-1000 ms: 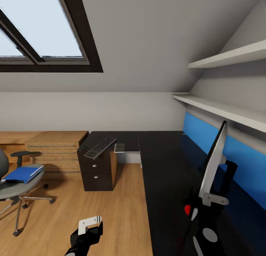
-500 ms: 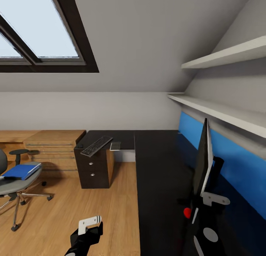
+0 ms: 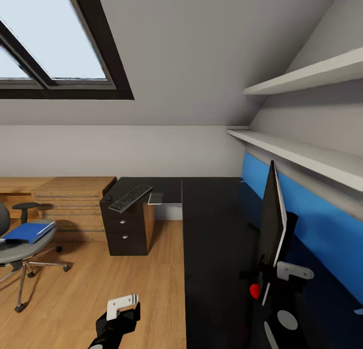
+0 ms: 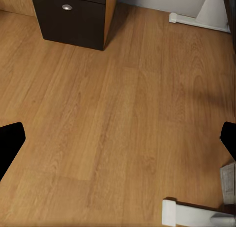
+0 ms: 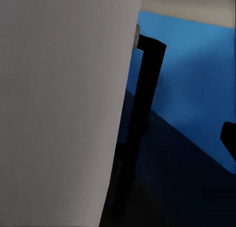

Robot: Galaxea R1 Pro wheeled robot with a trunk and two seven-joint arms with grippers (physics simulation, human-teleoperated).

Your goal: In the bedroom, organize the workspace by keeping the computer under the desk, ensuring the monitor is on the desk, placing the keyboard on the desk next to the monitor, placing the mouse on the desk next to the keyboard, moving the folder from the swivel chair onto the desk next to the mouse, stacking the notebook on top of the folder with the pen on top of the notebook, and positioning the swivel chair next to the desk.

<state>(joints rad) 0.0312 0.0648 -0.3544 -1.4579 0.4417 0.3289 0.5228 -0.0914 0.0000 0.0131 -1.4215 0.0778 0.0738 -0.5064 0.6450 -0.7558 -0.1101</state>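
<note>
- Your left jaws (image 4: 118, 143) stand spread wide: in the left wrist view the two dark fingertips sit at opposite edges with nothing but wood floor (image 4: 123, 99) between them. In the head view the left gripper (image 3: 122, 308) hangs low over that floor, beside the worktop's long wing.
- Your right jaws are at the monitor (image 3: 271, 220), which stands upright and edge-on on the worktop (image 3: 217, 238). You see one dark fingertip (image 5: 229, 138) in the right wrist view, with the monitor's pale back (image 5: 59, 109) close against the camera; whether the jaws pinch it I cannot tell.
- The monitor's black stand (image 5: 147, 89) rises in front of the blue wall panel (image 3: 312, 223).
- Farther out, the keyboard (image 3: 130, 197) lies tilted on the worktop's far wing, above the drawer unit (image 3: 126, 230), overhanging the edge.
- The mouse (image 3: 106, 198) sits just beside the keyboard's end.
- The chair (image 3: 20, 248) stands well apart on the floor, the blue folder (image 3: 27, 231) on its seat.
- A wooden chest (image 3: 70, 203) stands against the back wall.
</note>
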